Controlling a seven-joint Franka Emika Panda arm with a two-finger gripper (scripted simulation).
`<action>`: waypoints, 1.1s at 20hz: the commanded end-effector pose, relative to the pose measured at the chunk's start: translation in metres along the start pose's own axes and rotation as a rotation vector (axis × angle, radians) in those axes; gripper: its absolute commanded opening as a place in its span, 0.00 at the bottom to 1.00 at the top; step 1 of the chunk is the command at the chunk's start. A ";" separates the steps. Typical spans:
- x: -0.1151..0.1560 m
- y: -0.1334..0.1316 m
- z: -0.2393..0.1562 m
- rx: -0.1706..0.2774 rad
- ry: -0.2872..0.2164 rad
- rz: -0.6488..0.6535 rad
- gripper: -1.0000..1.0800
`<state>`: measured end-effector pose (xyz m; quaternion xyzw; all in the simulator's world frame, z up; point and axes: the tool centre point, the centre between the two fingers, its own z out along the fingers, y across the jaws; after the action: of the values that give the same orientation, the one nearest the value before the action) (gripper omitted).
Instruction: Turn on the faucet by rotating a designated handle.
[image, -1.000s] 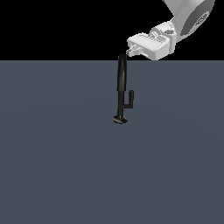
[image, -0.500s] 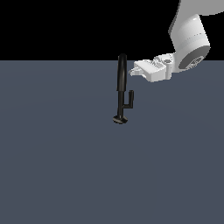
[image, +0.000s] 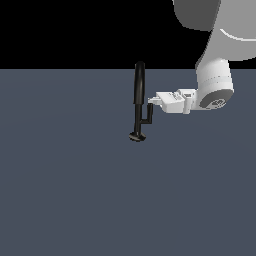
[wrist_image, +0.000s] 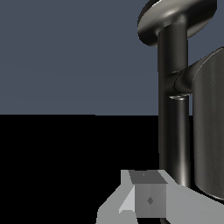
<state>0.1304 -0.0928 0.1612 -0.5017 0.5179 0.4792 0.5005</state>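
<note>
The faucet (image: 139, 95) is a glossy black upright post on a small round base on the dark grey floor. Its handle (image: 148, 113) is a short L-shaped side arm with an upright stub on the exterior view's right of the post. My gripper (image: 153, 100) reaches in from the exterior view's right, its tips level with the top of the stub and touching or almost touching it. The fingers look closed together and hold nothing. In the wrist view the faucet stem (wrist_image: 173, 109) and the handle stub (wrist_image: 211, 127) loom close beyond my fingertips (wrist_image: 146, 199).
The flat dark grey floor (image: 75, 190) spreads around the faucet. My white arm (image: 215, 75) comes down from the upper part of the exterior view's right.
My gripper has come down from beside the top of the post to the level of the handle's stub, and the arm has swung lower on the exterior view's right.
</note>
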 end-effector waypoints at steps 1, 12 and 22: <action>0.012 -0.001 0.001 0.028 -0.025 0.027 0.00; 0.020 -0.001 0.002 0.045 -0.041 0.044 0.00; 0.014 0.013 0.003 0.045 -0.041 0.044 0.00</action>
<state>0.1200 -0.0903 0.1459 -0.4690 0.5292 0.4884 0.5113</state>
